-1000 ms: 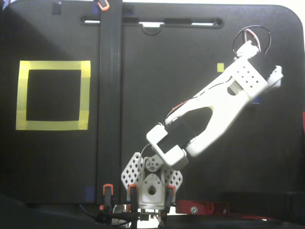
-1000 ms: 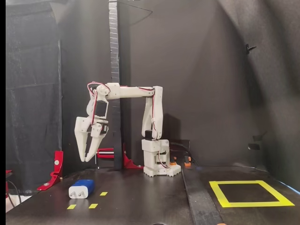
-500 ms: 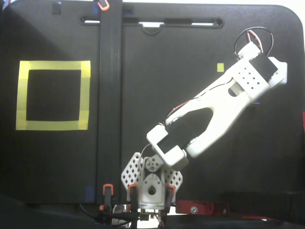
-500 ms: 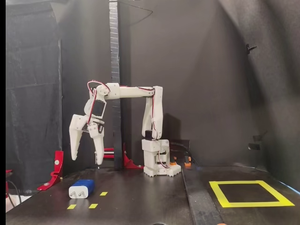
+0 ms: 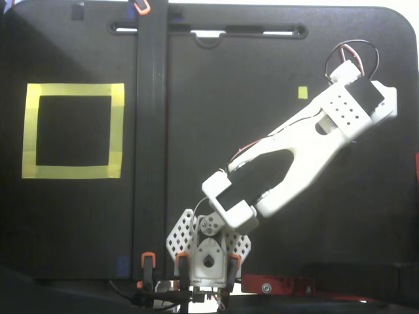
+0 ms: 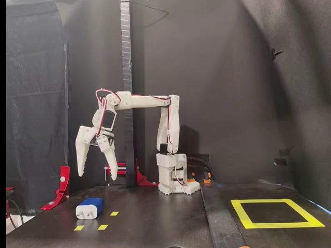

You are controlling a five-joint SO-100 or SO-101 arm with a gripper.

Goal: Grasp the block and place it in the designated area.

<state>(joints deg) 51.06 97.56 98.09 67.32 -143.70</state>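
Observation:
The block [image 6: 90,208], a small dark blue cuboid with a white end, lies on the black table at the left of a fixed view. My gripper [image 6: 96,175] hangs open just above it, fingers pointing down and spread, touching nothing. In the other fixed view, seen from above, the arm reaches to the upper right; its wrist [image 5: 357,98] hides both the fingers and the block. The designated area, a square frame of yellow tape [image 6: 279,225], lies far right of the block. From above it shows at the left [image 5: 72,89]. Its black interior holds nothing.
Small yellow markers [image 6: 103,227] lie around the block; one shows from above [image 5: 302,92]. A tall black post [image 6: 125,77] stands behind the arm, and a black strip [image 5: 150,131] splits the table. The arm base [image 6: 173,181] sits mid-table, with a red clamp [image 6: 62,186] at the left.

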